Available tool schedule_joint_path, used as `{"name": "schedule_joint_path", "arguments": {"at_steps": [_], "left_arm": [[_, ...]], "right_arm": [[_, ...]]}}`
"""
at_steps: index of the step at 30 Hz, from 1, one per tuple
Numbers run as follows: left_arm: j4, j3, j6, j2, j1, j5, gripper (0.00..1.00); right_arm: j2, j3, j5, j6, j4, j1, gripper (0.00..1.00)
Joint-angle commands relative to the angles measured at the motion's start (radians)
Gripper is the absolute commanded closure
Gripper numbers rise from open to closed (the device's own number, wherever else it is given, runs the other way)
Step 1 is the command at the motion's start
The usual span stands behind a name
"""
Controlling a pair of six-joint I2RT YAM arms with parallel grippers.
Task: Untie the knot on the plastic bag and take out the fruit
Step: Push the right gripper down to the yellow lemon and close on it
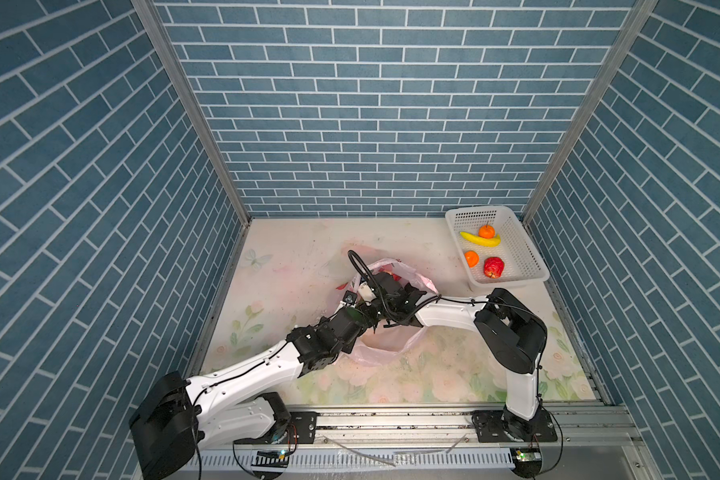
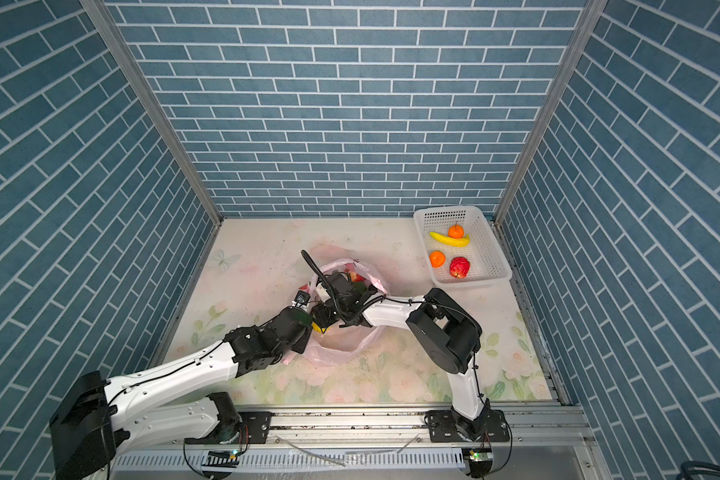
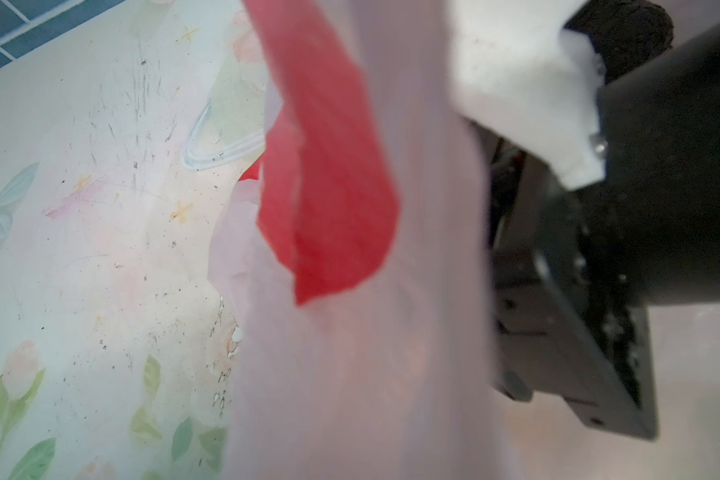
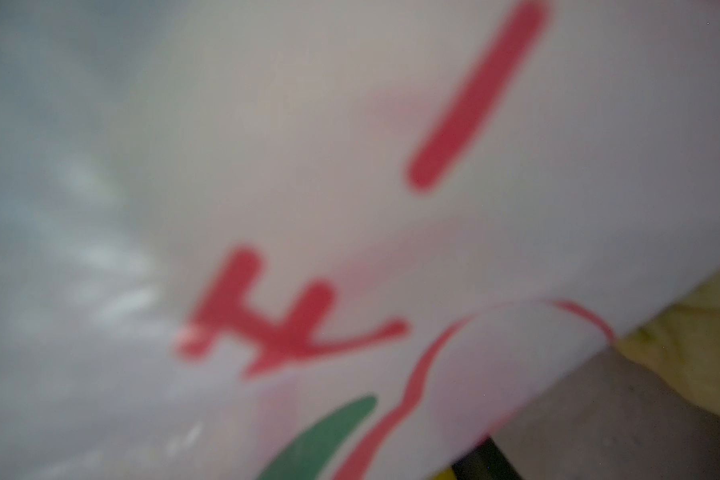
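The pink plastic bag [image 1: 385, 351] lies mid-table in both top views, mouth open; both arms meet over it. My left gripper [image 1: 363, 291] is at the bag's left rim, shut, and pink film [image 3: 350, 374] with a red print covers its jaws in the left wrist view. My right gripper [image 1: 382, 286] reaches down into the bag; printed film [image 4: 350, 208] fills the right wrist view and hides its jaws. A yellow fruit [image 4: 691, 332] shows past the film, and a red fruit [image 1: 393, 275] sits inside the bag. The knot is not in view.
A white perforated basket [image 1: 528, 249] stands at the back right, holding two orange tangerines [image 1: 486, 231], a red apple [image 1: 494, 267] and a banana [image 1: 479, 238]. Blue brick walls close three sides. The right arm's black body [image 3: 661, 208] is close beside the left wrist camera.
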Motion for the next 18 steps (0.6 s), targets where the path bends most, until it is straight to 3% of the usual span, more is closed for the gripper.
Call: {"name": "schedule_joint_path", "arguments": {"at_steps": [1,4,18], "left_arm": [[0.019,-0.018,0.004,0.008,0.001,0.005,1.0],[0.021,-0.022,-0.001,0.016,0.001,0.007,1.0],[0.02,0.039,0.016,0.066,0.001,-0.004,1.0]], "right_arm": [[-0.013,0.022,0.008,0.025,-0.052,0.005,0.6],[-0.051,0.003,0.012,0.038,-0.052,0.001,0.68],[-0.304,-0.077,0.049,0.063,-0.193,-0.012,0.7]]}}
